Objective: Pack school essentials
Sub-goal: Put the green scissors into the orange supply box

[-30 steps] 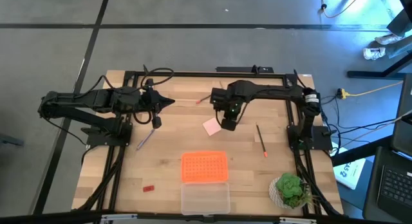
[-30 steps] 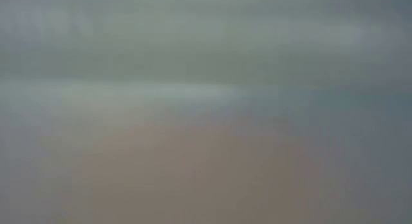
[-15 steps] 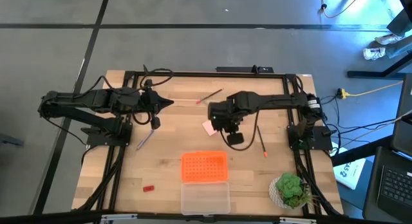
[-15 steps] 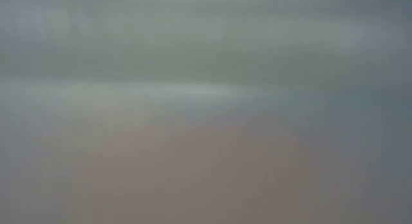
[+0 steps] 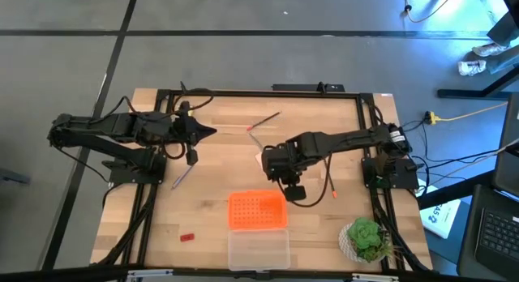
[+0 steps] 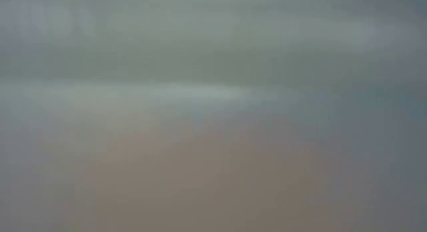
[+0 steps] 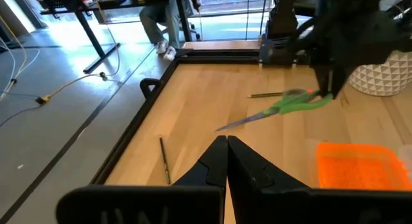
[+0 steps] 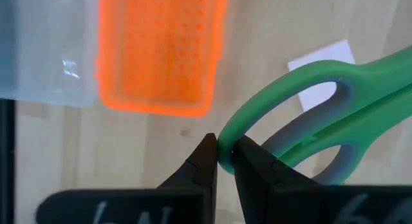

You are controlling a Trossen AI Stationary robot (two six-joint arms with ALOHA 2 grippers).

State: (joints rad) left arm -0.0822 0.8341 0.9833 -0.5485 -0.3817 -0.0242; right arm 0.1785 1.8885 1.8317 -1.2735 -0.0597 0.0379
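Observation:
My right gripper [image 5: 293, 191] hangs over the table's middle, just right of the orange perforated lid [image 5: 257, 210], shut on the green-handled scissors [image 7: 283, 108]. The scissors hang clear of the wood. The pink pad [image 5: 263, 159] lies flat, partly under the right arm. A pencil with a red tip [image 5: 328, 178], another such pencil [image 5: 263, 120], a purple pen [image 5: 182, 177] and a tiny red block [image 5: 187, 236] lie on the table. My left gripper [image 7: 226, 147] waits shut at the left, above the table. The low view shows only blur. My right gripper pinches the green rim of one handle loop [image 8: 225, 153] between its two fingers, one finger outside the loop and the other at its inner side. The fingers point down from above. The scissors are lifted clear, lying nearly level, blades [image 7: 241, 121] slanting slightly down toward the far left.
The clear plastic box [image 5: 258, 249] stands at the near edge, just in front of the orange lid. A potted plant [image 5: 365, 237] stands at the near right corner. Black frame rails [image 5: 243, 94] run along the table's sides.
My right gripper has moved from over the pink pad toward the table's near edge, rising a little and rolling about its own axis. The scissors have gone with it, clear of the table. The pink pad has stayed where it was.

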